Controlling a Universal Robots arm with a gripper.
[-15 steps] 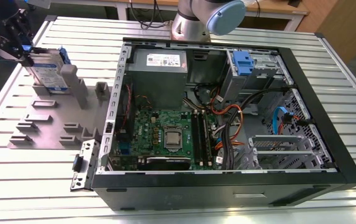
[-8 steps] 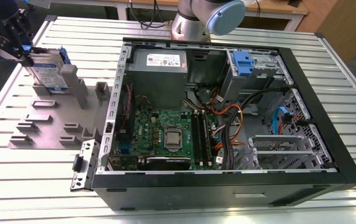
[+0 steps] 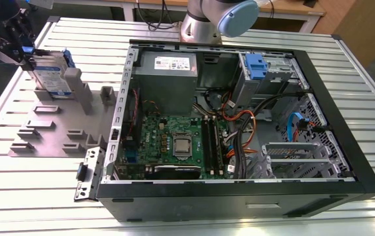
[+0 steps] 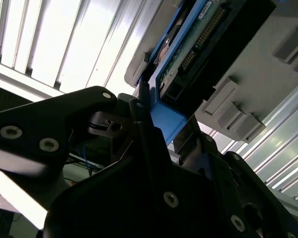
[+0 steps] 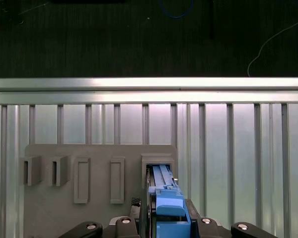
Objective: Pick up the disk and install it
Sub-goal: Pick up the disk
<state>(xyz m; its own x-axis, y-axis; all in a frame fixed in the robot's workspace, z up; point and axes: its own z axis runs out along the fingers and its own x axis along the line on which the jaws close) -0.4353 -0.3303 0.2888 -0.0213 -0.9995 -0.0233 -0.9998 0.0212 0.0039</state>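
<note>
Pickup is the step in hand, not installation: the disk (image 3: 51,76) stands on edge in a slot of the grey fixture plate (image 3: 49,135), which lies on the slatted table (image 3: 174,29) just beside the computer case (image 3: 240,123), on the exterior view's left of it. Nothing of the disk is inside the case yet. In the exterior view its lower edge sits down among the fixture's posts, so I judge it not yet lifted free.

The gripper (image 3: 24,49) is at the end of the disk farthest from the case. In the first wrist view the blue carrier bracket runs between the two dark fingers (image 5: 150,213) and on into the raised slot of the fixture plate (image 5: 99,153). In the second wrist view the same blue bracket (image 4: 169,121) sits with a finger on each side, with the green circuit board of the disk (image 4: 198,39) beyond it. The jaws are opening around the bracket, at the disk's plastic frame and not at the metal body.

By my reading, the grasp is being released and the task is early. Getting the disk out calls for a pull in line with the slot walls, since a sideways drag could jam the bracket or tip the fixture. Carrying it toward the case calls for a firm hold, as the plastic frame may flex. Inside the case, the corner farthest from the fixture holds a drive bay (image 3: 269,69) with another blue bracket in it
</note>
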